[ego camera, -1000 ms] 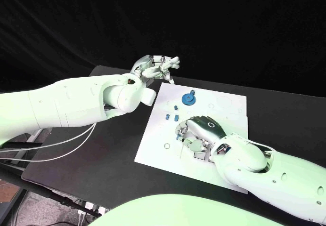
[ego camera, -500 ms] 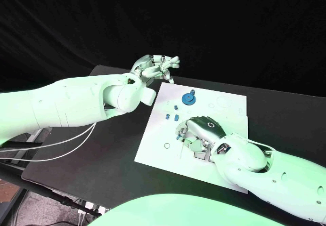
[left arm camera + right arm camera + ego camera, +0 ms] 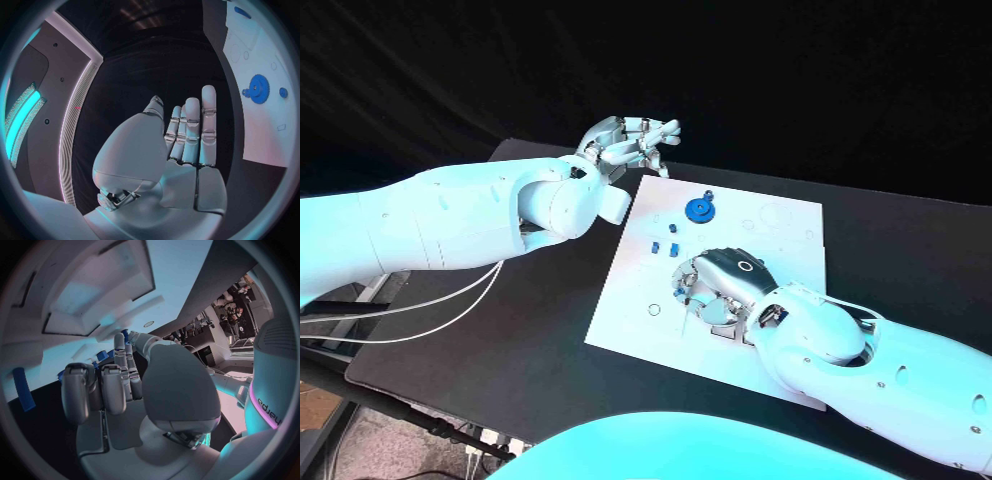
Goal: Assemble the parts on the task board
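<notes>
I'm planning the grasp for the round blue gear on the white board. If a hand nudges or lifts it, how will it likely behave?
The blue gear lies flat on the task board, so it looks unlikely to tip or roll. It seems a small, stiff piece, probably light. A sideways nudge may just slide it, unless it sits on a peg, which I cannot tell. Its low profile may need an edge pinch.

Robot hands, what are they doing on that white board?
The robot is putting small blue parts together on the white task board. Its right hand hovers over the board, fingers curled around small blue pieces. Its left hand hangs open beyond the board's far corner, holding nothing. A blue gear already sits on the board.
</notes>
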Controlling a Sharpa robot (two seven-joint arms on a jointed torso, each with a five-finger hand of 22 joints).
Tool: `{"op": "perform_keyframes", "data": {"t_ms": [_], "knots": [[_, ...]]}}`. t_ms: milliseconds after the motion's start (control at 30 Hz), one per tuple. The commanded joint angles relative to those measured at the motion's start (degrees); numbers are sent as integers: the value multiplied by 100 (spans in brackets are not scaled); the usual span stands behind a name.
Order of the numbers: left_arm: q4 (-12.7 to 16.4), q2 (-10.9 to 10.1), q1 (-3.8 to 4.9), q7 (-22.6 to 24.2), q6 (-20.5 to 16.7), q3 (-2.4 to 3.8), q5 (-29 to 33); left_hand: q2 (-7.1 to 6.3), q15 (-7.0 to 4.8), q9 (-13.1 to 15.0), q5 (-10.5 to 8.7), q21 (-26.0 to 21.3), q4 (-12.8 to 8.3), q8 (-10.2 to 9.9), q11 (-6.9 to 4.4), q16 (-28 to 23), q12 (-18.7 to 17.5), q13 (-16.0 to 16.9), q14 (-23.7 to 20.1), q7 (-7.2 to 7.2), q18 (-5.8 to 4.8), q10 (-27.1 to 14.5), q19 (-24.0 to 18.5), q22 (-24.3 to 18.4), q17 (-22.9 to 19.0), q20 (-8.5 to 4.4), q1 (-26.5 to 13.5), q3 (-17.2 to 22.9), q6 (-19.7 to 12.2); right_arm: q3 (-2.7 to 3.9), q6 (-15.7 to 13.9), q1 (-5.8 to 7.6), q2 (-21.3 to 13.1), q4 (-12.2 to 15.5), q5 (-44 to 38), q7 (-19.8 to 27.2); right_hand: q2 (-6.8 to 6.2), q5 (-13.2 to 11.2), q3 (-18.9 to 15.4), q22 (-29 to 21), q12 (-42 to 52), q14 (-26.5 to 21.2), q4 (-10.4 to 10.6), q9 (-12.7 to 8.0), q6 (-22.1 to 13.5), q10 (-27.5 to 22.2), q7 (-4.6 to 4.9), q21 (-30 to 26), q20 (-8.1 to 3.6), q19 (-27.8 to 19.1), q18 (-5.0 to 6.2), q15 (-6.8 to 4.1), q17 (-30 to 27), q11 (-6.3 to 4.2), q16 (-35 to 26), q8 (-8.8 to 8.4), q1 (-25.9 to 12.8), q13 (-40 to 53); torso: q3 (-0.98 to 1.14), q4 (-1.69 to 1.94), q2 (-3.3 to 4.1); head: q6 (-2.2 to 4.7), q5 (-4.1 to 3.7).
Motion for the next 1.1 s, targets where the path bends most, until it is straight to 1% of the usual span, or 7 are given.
{"op": "perform_keyframes", "data": {"t_ms": [33, 200, 433, 600, 833, 967, 1100], "knots": [[15, 4, 7, 32, 5, 4, 18, -16, 1, -10, 38, -21, 1, -21, 17, 14, 3, -7, -34, 47, 80, -36, 10, -6, -7, 30, 62, 37, -23, -17, 181, -16, -10, -15, -28, -5, -31, 38, -47, 1125, -44, 287, 30, -17, -63, 12, 17, -27, -21, 238, -83, -2, -7, 30, -14, -35, -114, -11, -1, -4, -2, -3, -7], [17, 0, 7, 30, 6, 4, 18, -16, 1, -10, 38, -21, 1, -21, 17, 14, 3, -7, -34, 47, 80, -36, 10, -6, -7, 30, 62, 37, -23, -18, 6, -16, -22, -21, -32, -63, -116, 19, -107, 1105, -121, 285, 81, -47, -193, -78, 74, -74, 2, 216, -74, 35, -8, 78, -12, -123, -232, -29, 0, 3, 0, -6, -11], [17, -6, 7, 17, 12, 4, 18, -17, 2, -11, 37, -24, 3, -22, 19, 14, 3, -10, -37, 48, 81, -44, 9, -7, -9, 31, 60, 39, -25, -18, -297, -16, -41, -8, -33, -94, -237, -48, -185, 1041, -245, 271, 137, -188, -668, -305, 264, -222, 107, 149, -44, 163, -23, 233, -13, -463, -350, -54, 4, -1, 0, 7, -21], [16, -8, 7, 4, 22, 3, 18, -18, 3, -11, 36, -26, 5, -23, 20, 14, 2, -11, -39, 48, 81, -50, 8, -8, -10, 31, 58, 40, -28, -17, -538, -15, -95, 67, -31, -88, -262, -58, -211, 1027, -244, 262, 130, -235, -790, -324, 255, -255, 130, 135, -35, 174, -45, 236, -20, -557, -345, -46, 7, 1, 2, 29, -39], [13, -11, 7, -6, 30, 3, 18, -19, 4, -12, 35, -28, 5, -23, 21, 13, 0, -13, -41, 49, 80, -57, 7, -9, -12, 33, 57, 42, -30, 0, -768, 30, -322, 353, -13, -86, -257, -53, -210, 1023, -241, 258, 126, -238, -784, -325, 238, -265, 132, 131, -32, 170, -60, 226, -26, -560, -335, -43, 2, -1, -6, 58, -75], [12, -16, 7, -9, 31, 3, 18, -20, 5, -12, 34, -29, 5, -23, 22, 13, -1, -15, -43, 49, 80, -62, 7, -10, -13, 33, 56, 43, -32, 26, -765, 137, -579, 619, 48, -113, -246, -47, -207, 1026, -235, 255, 125, -235, -749, -320, 227, -260, 132, 134, -32, 164, -75, 218, -32, -546, -328, -39, 0, -9, -11, 77, -103], [13, -26, 6, -11, 29, 2, 18, -19, 5, -12, 34, -30, 5, -23, 23, 13, -1, -16, -44, 49, 80, -66, 6, -10, -14, 34, 56, 44, -32, 47, -668, 317, -880, 854, 112, -146, -218, -38, -187, 1033, -223, 250, 110, -224, -671, -302, 213, -247, 128, 141, -34, 152, -103, 205, -43, -511, -295, -32, 0, -26, -11, 97, -121]]}}
